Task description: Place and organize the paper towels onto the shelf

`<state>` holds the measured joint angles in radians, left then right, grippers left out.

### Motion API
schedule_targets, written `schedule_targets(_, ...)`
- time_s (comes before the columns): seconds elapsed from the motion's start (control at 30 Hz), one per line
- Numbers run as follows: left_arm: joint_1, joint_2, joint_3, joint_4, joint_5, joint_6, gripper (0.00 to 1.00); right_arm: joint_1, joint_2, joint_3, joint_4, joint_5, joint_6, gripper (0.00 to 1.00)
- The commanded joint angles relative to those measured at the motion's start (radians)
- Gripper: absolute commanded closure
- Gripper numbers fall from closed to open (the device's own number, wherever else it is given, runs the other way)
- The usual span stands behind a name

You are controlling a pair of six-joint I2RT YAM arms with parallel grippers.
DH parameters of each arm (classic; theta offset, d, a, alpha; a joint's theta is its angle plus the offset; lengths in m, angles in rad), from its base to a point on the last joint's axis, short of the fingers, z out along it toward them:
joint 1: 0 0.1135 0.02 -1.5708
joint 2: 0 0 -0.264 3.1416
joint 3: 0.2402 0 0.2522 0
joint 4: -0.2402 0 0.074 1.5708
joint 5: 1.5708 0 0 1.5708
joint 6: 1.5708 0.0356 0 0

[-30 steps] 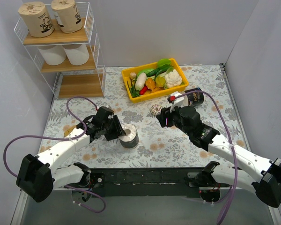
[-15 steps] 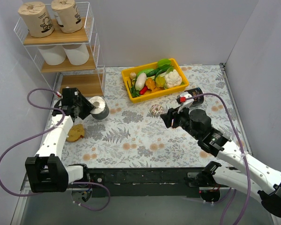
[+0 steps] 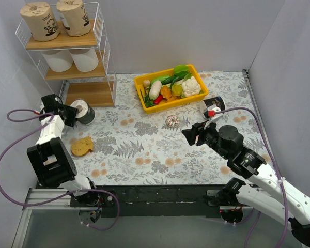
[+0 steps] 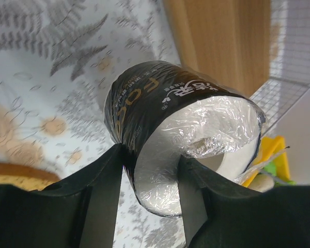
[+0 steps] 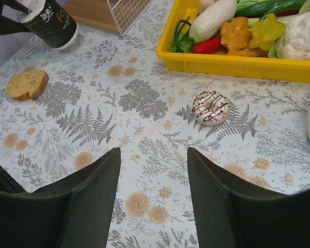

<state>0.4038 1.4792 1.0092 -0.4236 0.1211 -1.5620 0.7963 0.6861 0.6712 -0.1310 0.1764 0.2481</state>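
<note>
The shelf (image 3: 85, 44) stands at the far left. Two tan rolls (image 3: 57, 19) sit on its top tier and two white rolls (image 3: 71, 59) on the middle tier; the bottom board (image 3: 90, 94) is bare. My left gripper (image 3: 68, 113) is shut on a black roll (image 3: 83, 111), held just in front of the bottom tier. In the left wrist view the fingers pinch the roll's rim (image 4: 160, 103), one inside the core. A second black roll (image 3: 213, 106) lies at the right. My right gripper (image 3: 192, 135) is open and empty above the table (image 5: 154, 155).
A yellow bin (image 3: 168, 101) of vegetables stands at the back centre. A small iced donut (image 3: 171, 121) lies in front of it. A bread slice (image 3: 81, 146) lies near the left arm. Walls close in on the left and right.
My left arm has carried the black roll from the table's middle to the far left, up to the shelf's bottom tier. My right arm has drawn back toward the right, still open.
</note>
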Motion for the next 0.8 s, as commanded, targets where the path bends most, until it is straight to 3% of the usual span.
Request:
schedule_targets(0.0,0.0,0.051,0.133,0.132,-0.032,-0.075,0.73,0.0,-0.063,0.059,-0.033,0.029,0.016,0.38)
schedule_targets(0.37,0.003,0.243,0.31,0.166,-0.141,-0.127,0.73,0.0,-0.079,0.125,-0.032,0.021,0.023,0.38)
schedule_targets(0.77,0.003,0.371,0.399,0.282,-0.126,-0.178,0.74,0.0,-0.06,0.139,-0.027,0.051,0.017,0.38)
